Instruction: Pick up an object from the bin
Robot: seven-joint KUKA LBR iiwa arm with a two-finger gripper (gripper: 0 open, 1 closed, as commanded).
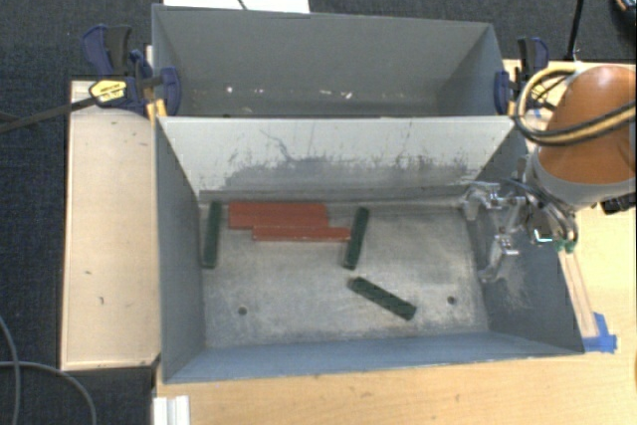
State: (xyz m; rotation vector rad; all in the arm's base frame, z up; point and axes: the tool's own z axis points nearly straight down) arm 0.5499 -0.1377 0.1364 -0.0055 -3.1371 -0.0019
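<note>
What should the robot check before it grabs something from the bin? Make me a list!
1. The end effector is inside the bin, by the right wall: ok.
2. The end effector is open: cannot tell.
3. The nearest dark green bar lies alone on the floor: ok.
4. Bare floor between the end effector and that bar: ok.
5. The red-brown block is free to grab: not ok. It sits against the back wall with a tilted green bar at its right end.

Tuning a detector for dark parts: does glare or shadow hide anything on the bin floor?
Camera view: light is soft, nothing on the floor hidden; the green bars and red-brown block stand out against grey; pale sheen streaks the bin's back wall; a highlight sits on the arm's orange cover.
</note>
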